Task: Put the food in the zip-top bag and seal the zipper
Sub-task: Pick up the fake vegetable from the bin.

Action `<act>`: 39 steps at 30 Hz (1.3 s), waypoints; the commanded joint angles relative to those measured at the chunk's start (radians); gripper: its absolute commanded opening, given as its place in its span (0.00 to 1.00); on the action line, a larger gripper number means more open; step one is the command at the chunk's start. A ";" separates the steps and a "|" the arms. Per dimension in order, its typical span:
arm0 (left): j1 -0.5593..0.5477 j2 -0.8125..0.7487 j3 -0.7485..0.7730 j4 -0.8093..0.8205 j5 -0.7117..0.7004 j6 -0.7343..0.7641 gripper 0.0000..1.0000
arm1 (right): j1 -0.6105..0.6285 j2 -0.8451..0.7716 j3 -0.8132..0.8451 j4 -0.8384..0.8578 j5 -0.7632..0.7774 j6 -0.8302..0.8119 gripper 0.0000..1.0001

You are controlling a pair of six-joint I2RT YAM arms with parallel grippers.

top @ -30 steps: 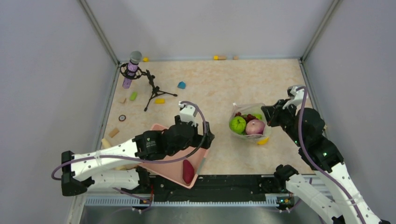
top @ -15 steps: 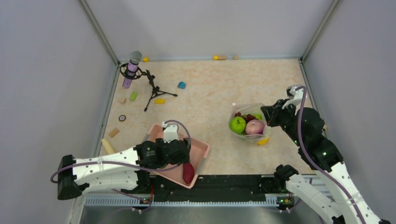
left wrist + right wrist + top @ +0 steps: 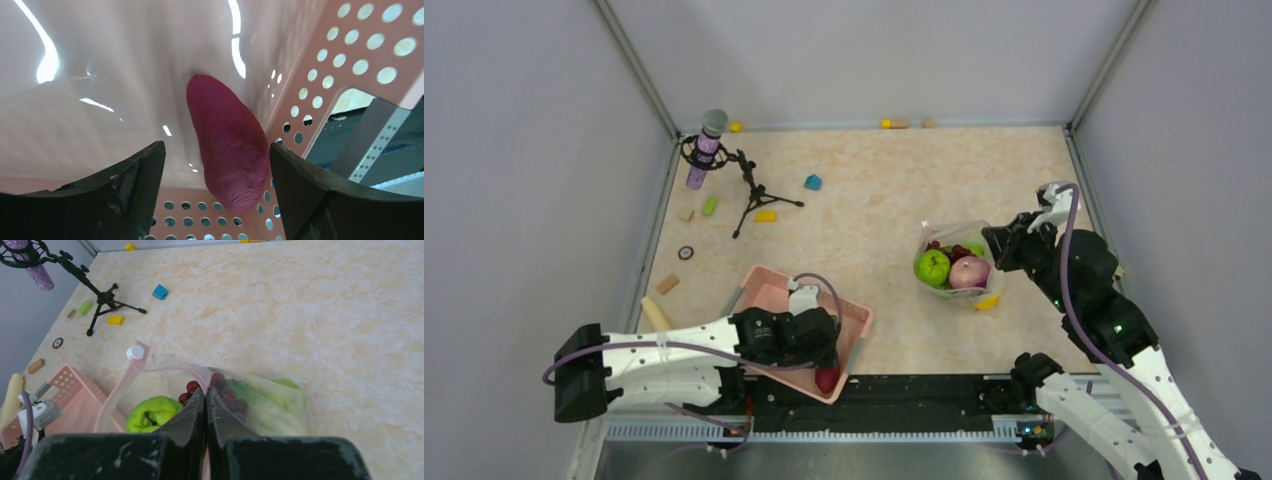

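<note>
Now, over on the left, the left gripper (image 3: 216,152) hangs inside the pink basket (image 3: 759,280), jaws spread wide either side of the reddish sweet potato (image 3: 225,125), which lies against the perforated wall, not yet gripped. Across to the right, the zip-top bag (image 3: 272,412) sits on the table, already holding a green fruit (image 3: 932,267), a purple onion (image 3: 970,272) and dark grapes (image 3: 227,395). The right gripper (image 3: 206,395) is clenched on the pink zipper (image 3: 165,369), holding the mouth open. By my reckoning the job is most of the way there: the sweet potato has to go in, then the seal.
</note>
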 commanded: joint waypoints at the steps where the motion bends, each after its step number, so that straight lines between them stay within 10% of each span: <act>1: -0.003 0.059 -0.019 0.116 0.108 -0.015 0.79 | -0.011 0.001 0.006 0.041 0.007 -0.009 0.00; 9: -0.003 0.139 0.002 0.135 0.142 0.013 0.57 | -0.010 0.000 0.006 0.042 0.005 -0.009 0.00; 19: -0.003 0.131 0.010 0.130 0.107 0.012 0.00 | -0.011 0.000 0.007 0.040 0.008 -0.008 0.00; 26: -0.003 0.057 0.140 0.054 -0.178 0.004 0.00 | -0.010 0.000 0.007 0.038 0.005 -0.009 0.00; 39: -0.003 -0.034 0.334 0.402 -0.364 0.375 0.00 | -0.011 0.002 0.009 0.038 -0.007 -0.010 0.00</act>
